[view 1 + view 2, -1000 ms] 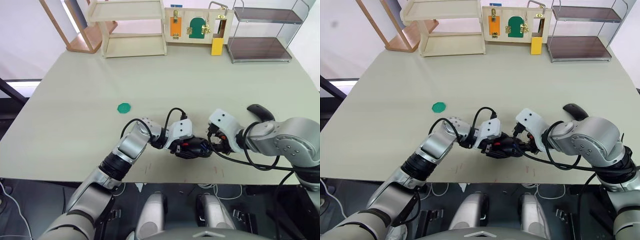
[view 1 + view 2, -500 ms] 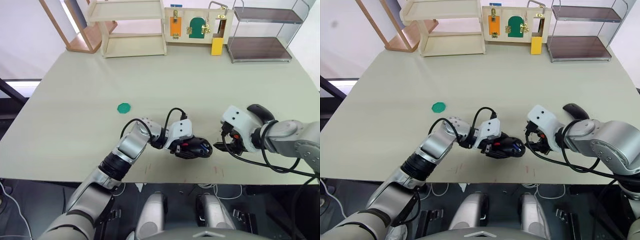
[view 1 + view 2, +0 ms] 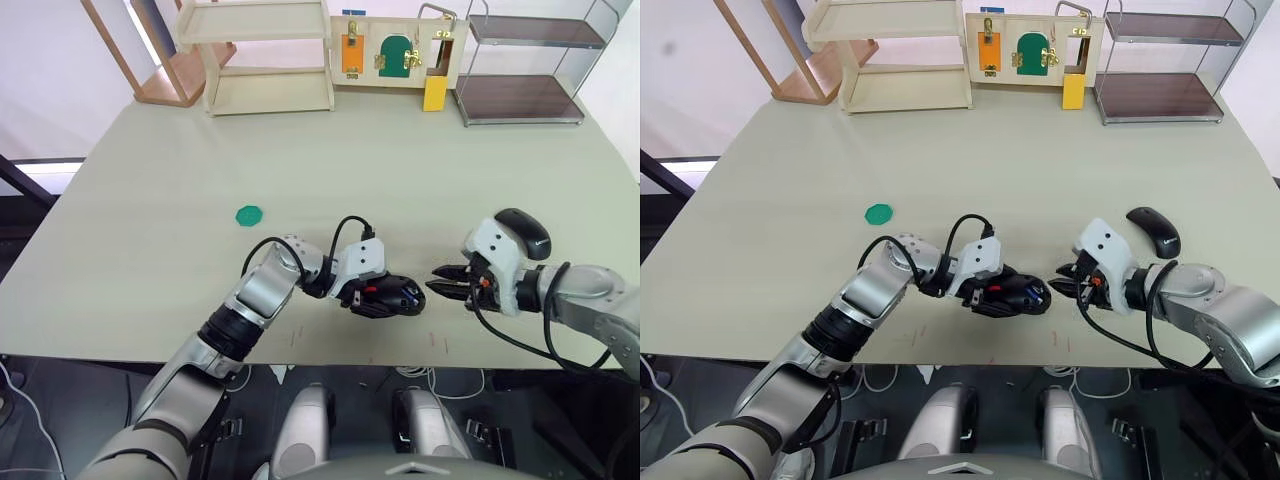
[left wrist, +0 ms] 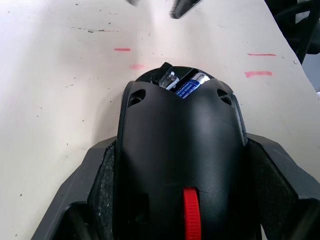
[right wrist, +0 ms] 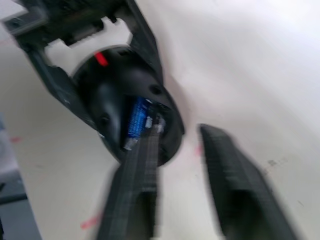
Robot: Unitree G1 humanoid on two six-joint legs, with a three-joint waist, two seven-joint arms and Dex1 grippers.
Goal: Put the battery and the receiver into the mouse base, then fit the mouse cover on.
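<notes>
My left gripper [image 3: 1006,294] is shut on the mouse base [image 3: 398,297], a black shell with a red wheel, held low over the table's front edge. In the left wrist view its fingers [image 4: 100,170] clamp both sides of the base [image 4: 180,145]. The blue battery [image 4: 192,86] lies in the hollow, with a small dark stub, the receiver [image 4: 168,78], beside it. My right gripper [image 3: 437,284] hovers just right of the base, apart from it; its fingers [image 5: 135,185] stand narrowly open with nothing between them. The mouse cover [image 3: 523,228] lies on the table behind the right arm.
A flat green disc [image 3: 248,215] lies to the left on the table [image 3: 380,170]. Along the back stand a wooden shelf [image 3: 265,60], a latch board [image 3: 390,50] and a metal rack [image 3: 525,70]. Red marks sit near the front edge.
My right gripper has pulled away to the right from the mouse base, and its fingers have drawn closer together. The left gripper and the base have stayed put.
</notes>
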